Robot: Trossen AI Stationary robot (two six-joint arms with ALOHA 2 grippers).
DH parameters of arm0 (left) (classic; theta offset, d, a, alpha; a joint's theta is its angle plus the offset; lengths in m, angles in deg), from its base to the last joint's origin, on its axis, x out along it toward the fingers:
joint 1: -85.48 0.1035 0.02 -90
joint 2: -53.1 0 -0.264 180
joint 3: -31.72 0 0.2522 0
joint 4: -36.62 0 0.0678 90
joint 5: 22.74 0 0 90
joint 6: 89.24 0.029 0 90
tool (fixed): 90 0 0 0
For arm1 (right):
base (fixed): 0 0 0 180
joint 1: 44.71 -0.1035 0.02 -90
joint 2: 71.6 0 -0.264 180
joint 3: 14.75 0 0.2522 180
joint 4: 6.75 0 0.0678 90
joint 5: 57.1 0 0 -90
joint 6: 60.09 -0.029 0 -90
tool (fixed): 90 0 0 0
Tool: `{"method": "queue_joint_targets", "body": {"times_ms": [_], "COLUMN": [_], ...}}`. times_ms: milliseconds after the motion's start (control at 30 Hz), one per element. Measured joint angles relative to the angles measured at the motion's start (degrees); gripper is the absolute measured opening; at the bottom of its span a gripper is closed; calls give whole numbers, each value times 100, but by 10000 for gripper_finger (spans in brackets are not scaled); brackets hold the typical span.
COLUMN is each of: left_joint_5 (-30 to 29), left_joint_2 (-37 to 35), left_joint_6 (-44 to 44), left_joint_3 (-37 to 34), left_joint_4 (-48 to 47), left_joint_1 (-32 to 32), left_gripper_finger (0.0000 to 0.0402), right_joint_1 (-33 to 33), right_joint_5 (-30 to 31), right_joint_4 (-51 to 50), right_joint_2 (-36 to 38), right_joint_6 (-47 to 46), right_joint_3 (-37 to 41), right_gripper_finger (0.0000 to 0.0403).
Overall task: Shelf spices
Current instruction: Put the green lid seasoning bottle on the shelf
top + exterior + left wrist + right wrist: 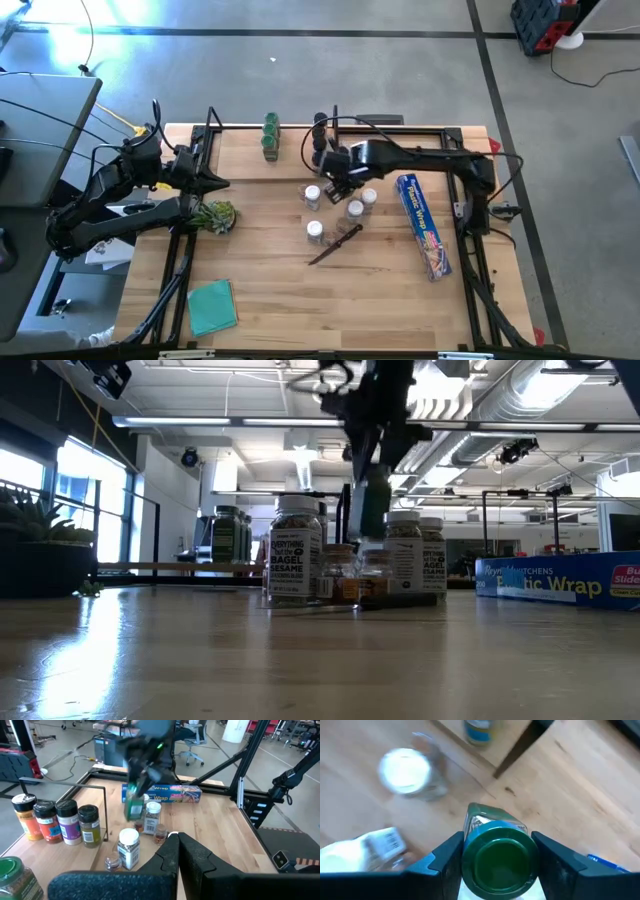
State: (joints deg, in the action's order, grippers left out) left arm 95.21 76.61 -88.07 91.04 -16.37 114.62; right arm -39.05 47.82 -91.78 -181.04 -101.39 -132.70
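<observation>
Pinching a green-capped jar [499, 857] between its fingers, the right gripper [497, 855] hangs above the other jars [314, 230] near the shelf [290, 150]. Left gripper [176, 851] waits, pressed together, at the table's [300, 300] left edge.

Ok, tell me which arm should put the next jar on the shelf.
Left. The right gripper already clamps a green-capped spice jar beside the pale wooden shelf; the left gripper waits empty at the table's left edge.

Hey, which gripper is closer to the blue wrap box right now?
The right gripper. It holds a green-capped jar over the jar cluster, a little way from the blue wrap box. The left gripper waits across the table near the plant.
</observation>
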Motion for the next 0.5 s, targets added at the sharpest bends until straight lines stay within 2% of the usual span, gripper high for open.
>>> {"method": "queue_joint_targets", "body": {"times_ms": [133, 200, 367, 500], "left_joint_5": [-2, -2, 12, 50], "left_joint_2": [0, 0, 0, 1], "left_joint_6": [66, 153, 345, 126], "left_joint_3": [0, -3, -231, -593], "left_joint_4": [3, 6, 209, 671], "left_joint_1": [2, 1, 0, -4], "left_gripper_finger": [0, 0, 1, 7], "right_joint_1": [-432, -709, -1570, -2108], "right_joint_5": [71, 115, 35, 67], "right_joint_4": [142, 321, 1232, 1612], "right_joint_2": [350, 485, 577, 529], "right_joint_6": [448, 1065, 3215, 5685], "right_joint_3": [0, 0, 0, 0], "right_gripper_finger": [193, 193, 193, 193]}}
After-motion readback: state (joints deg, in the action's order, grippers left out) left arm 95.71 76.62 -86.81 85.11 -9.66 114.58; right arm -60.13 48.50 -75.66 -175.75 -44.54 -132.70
